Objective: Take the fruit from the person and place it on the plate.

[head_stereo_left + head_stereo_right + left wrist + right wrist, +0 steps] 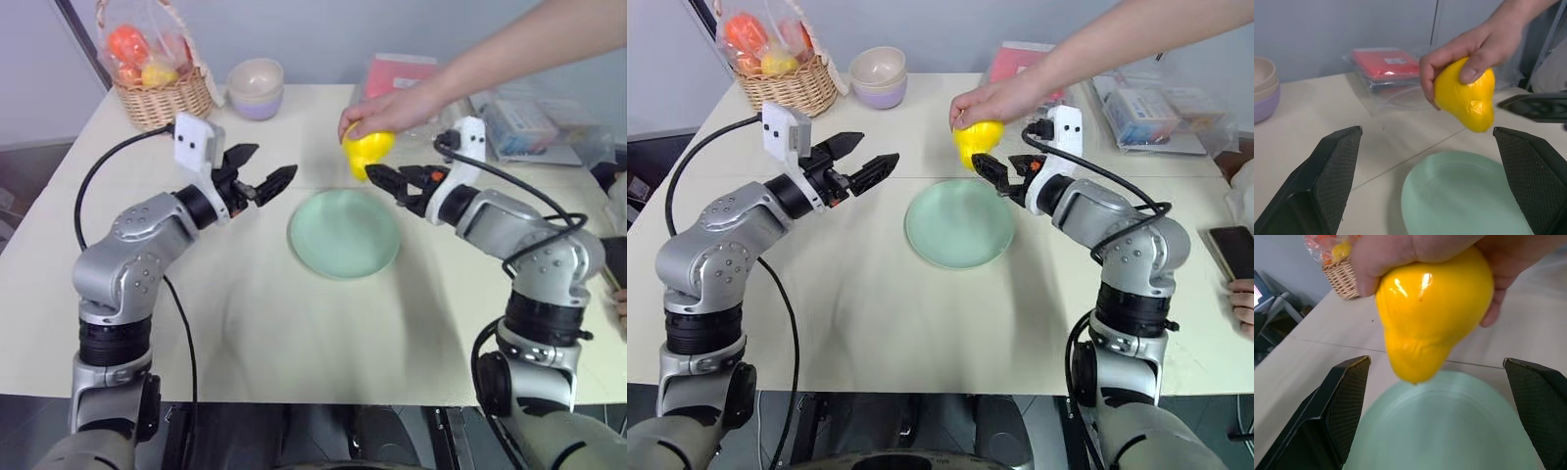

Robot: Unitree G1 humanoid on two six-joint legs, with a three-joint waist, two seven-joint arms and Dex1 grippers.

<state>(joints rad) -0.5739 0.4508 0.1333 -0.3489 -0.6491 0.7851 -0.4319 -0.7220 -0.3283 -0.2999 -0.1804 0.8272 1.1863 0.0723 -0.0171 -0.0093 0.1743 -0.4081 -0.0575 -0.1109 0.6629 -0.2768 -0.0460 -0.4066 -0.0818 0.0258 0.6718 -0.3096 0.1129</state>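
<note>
The person's hand reaches in from the far right and holds the yellow fruit tip down, above the table just beyond the far rim of the plate. The plate is pale green and lies flat at the table's middle. My right gripper is open, right below and in front of the fruit's tip. In the right wrist view the fruit hangs between and ahead of the spread fingers, still in the hand. My left gripper is open left of the plate, pointing towards the fruit, nothing in it.
A wicker basket of wrapped fruit stands at the far left corner, with stacked bowls beside it. A red packet and clear packages lie at the far right. A dark phone lies at the right edge.
</note>
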